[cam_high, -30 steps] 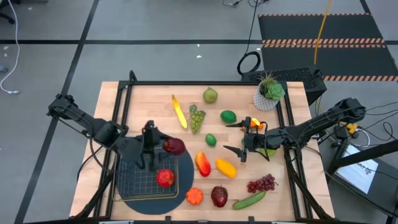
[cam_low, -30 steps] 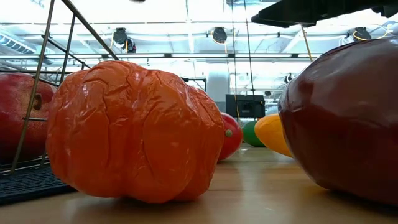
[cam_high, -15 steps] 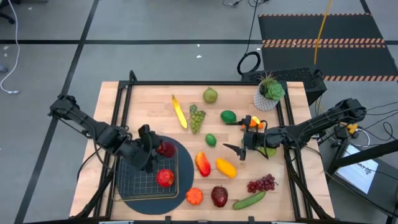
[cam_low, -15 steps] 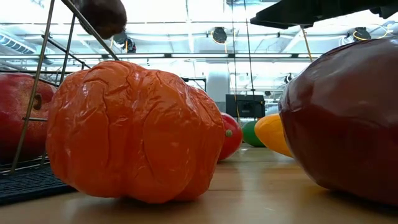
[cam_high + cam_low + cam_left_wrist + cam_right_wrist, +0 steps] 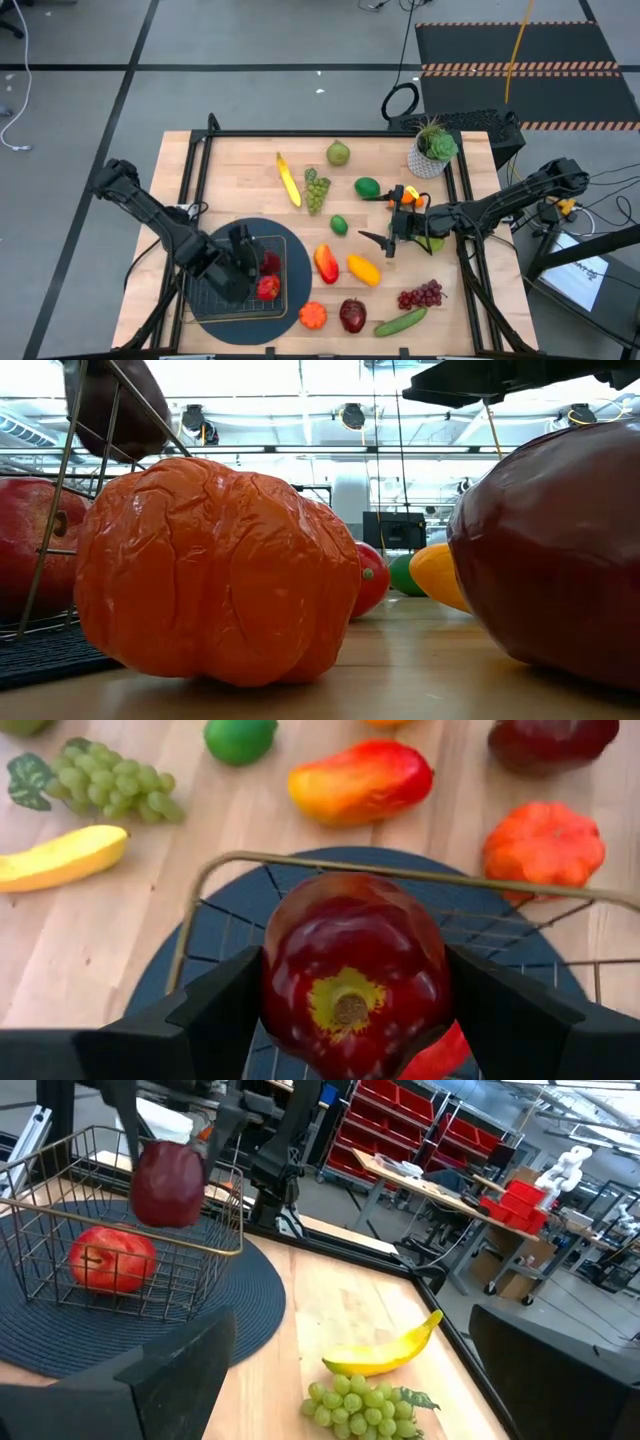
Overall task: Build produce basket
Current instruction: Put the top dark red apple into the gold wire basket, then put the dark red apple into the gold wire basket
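A wire basket (image 5: 205,300) stands on a round dark mat (image 5: 285,235) at the table's near left. One red apple (image 5: 267,289) lies on the basket's grid floor. My left gripper (image 5: 262,264) hangs over the basket, shut on a darker red apple (image 5: 350,975); the right wrist view shows this apple (image 5: 168,1180) at about rim height. My right gripper (image 5: 364,220) waits open and level right of the table's middle, with nothing between its fingers. More produce lies loose on the wood. My left gripper pinches the dark red apple by its two opposite sides (image 5: 278,982) between its two fingers (image 5: 215,1010). The fingers slant down from the table's left. The apple's stem end faces back toward the wrist. It hangs clear of the basket floor, just above the other apple (image 5: 440,1055).
Loose on the table lie a banana (image 5: 288,180), green grapes (image 5: 316,188), a pear (image 5: 338,153), two limes (image 5: 367,187), peppers (image 5: 326,263), an orange piece (image 5: 313,316), a dark apple (image 5: 352,315), a cucumber (image 5: 400,322) and purple grapes (image 5: 420,295). A potted plant (image 5: 433,148) stands far right.
My left gripper has carried the dark red apple down and toward the table's near edge, from beside the basket's far right corner to over the basket, tipping more steeply downward. It has kept its hold. The right arm has kept still.
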Robot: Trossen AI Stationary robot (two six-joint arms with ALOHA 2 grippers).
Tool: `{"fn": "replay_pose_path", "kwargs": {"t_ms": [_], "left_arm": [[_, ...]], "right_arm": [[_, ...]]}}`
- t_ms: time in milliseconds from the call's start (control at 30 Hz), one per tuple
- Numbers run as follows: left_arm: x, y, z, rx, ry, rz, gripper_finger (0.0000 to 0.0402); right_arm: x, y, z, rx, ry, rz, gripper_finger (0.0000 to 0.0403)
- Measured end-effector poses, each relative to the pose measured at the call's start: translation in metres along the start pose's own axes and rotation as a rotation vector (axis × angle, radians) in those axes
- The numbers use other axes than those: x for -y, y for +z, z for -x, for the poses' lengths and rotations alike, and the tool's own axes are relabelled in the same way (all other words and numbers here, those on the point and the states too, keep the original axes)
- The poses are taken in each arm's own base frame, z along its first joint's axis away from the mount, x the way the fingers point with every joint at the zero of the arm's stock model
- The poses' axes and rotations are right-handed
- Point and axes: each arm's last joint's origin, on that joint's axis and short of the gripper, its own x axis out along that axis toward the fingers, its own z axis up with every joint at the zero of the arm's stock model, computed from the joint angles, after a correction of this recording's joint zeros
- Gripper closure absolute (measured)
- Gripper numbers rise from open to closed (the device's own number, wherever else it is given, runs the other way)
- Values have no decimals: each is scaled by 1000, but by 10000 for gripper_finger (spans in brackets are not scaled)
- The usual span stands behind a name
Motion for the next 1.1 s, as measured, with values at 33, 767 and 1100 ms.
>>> {"fn": "replay_pose_path", "kwargs": {"t_ms": [33, 767, 1100], "left_arm": [[2, -1, -2, -6, 7, -5, 108], [1, 1, -9, 6, 53, -25, 21], [-16, 36, 30, 125, -18, -76, 52]], "right_arm": [[0, 0, 0, 0, 0, -1, 7], [0, 0, 0, 0, 1, -2, 7], [0, 0, 0, 0, 1, -5, 7]]}}
